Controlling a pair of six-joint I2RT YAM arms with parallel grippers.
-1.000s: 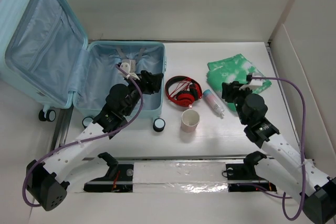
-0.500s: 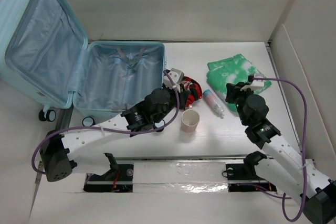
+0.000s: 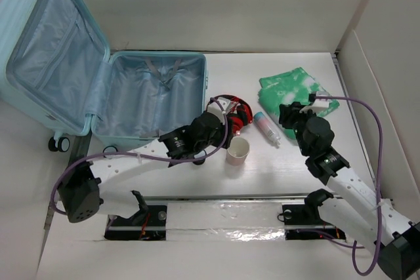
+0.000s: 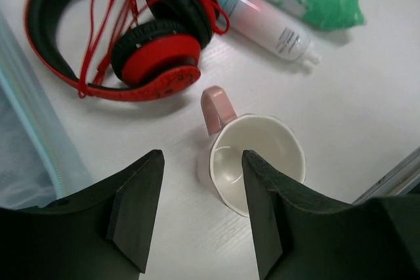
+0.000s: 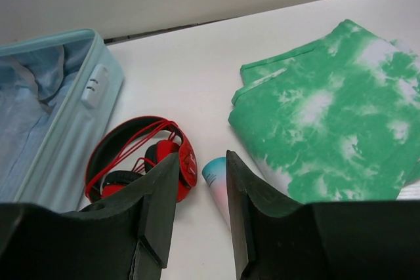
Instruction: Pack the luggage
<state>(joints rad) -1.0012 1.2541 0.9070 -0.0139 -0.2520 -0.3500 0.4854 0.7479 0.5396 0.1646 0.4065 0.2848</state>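
The luggage (image 3: 151, 100) lies open at the far left of the desk (image 3: 295, 162), its lid tilted up to the left and its lined base bare. Its ribbed hard shell looks stiff and smooth. It is probably light while unfilled, and the spinner wheels (image 3: 60, 143) could let it roll, so the lid's rim seems the safest hold. The left gripper (image 4: 202, 162) hovers released over the cup (image 4: 256, 162), near the headphones (image 4: 154, 57). The right gripper (image 5: 200, 162), also released and holding nothing, hangs above the bottle (image 5: 215, 174) beside the green cloth (image 5: 328, 116).
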